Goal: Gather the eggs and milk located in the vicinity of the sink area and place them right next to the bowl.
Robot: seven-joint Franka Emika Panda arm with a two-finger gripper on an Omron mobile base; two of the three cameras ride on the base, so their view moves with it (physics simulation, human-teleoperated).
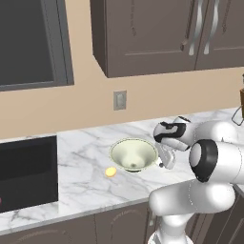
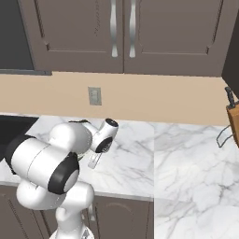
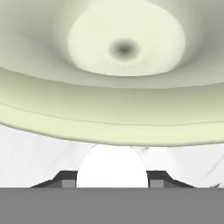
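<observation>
The milk [image 3: 112, 168] is sitting between the two dark finger tips of the pincer [image 1: 167, 161], showing in the hand view as a white rounded shape (no green marks are showing from this angle). The pincer is clamping it from both sides, low over the marble counter [image 1: 81, 157]. Just ahead of the pincer, the pale cream-green bowl [image 1: 133, 155] is standing upright on the counter, its thin rim looming close in front of the milk; whether the two are touching cannot be told. Beyond the bowl, on the side away from the pincer, the egg [image 1: 111, 172] is lying on the marble just beside the bowl's foot. Farther off in that same direction, the black sink [image 1: 28, 171] is sitting sunk into the counter. Behind them all, a wall outlet [image 1: 120, 100] is showing on the beige wall, with brown cabinets [image 1: 143, 33] hanging above.
</observation>
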